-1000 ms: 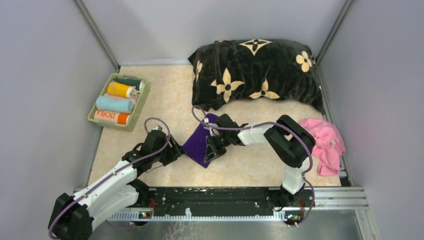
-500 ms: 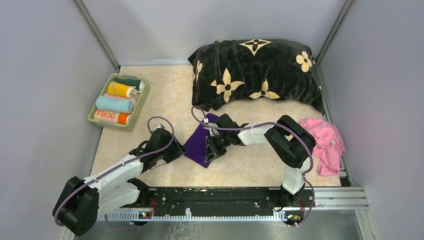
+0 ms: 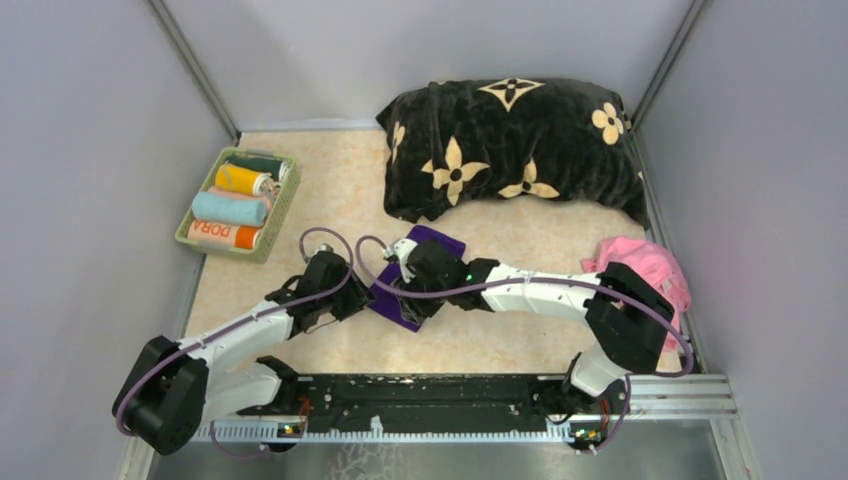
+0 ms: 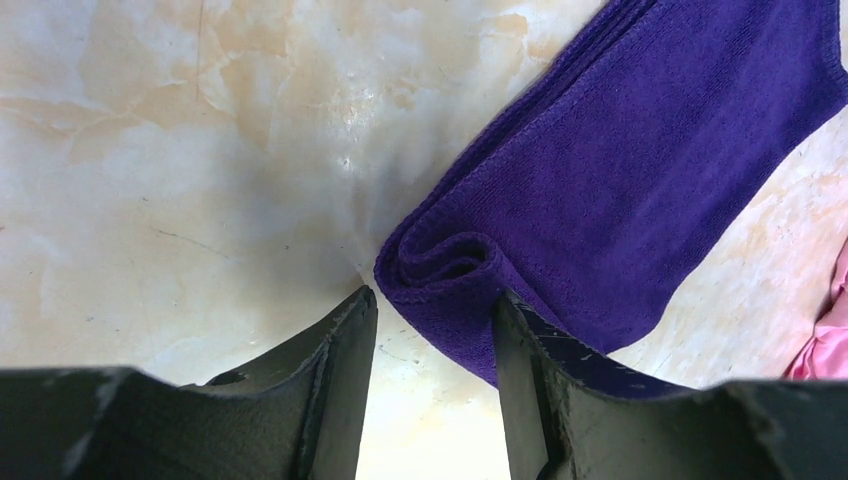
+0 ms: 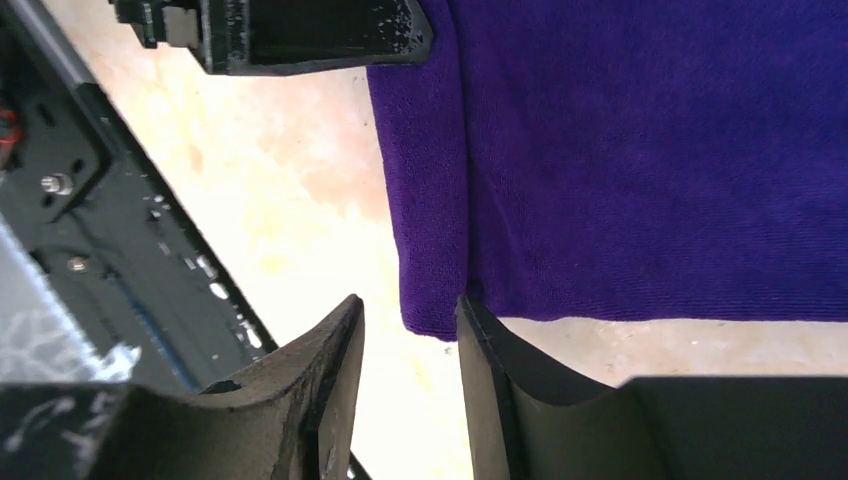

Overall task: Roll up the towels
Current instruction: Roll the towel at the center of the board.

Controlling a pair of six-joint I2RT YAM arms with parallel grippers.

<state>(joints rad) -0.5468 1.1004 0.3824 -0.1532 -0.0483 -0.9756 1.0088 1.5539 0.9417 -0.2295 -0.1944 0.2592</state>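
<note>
Two grippers close in on a purple towel (image 4: 620, 200) lying on the table (image 3: 500, 330).
The left gripper (image 4: 435, 300), jaws partly apart, faces the towel's rolled end. The right gripper (image 5: 410, 302), jaws narrowly parted and gripping nothing, sits at a towel corner.

A black cushion (image 3: 510, 150) with beige flowers lies along the counter's (image 3: 330, 200) far edge; a green basket (image 3: 284, 205) sits at the left.
</note>
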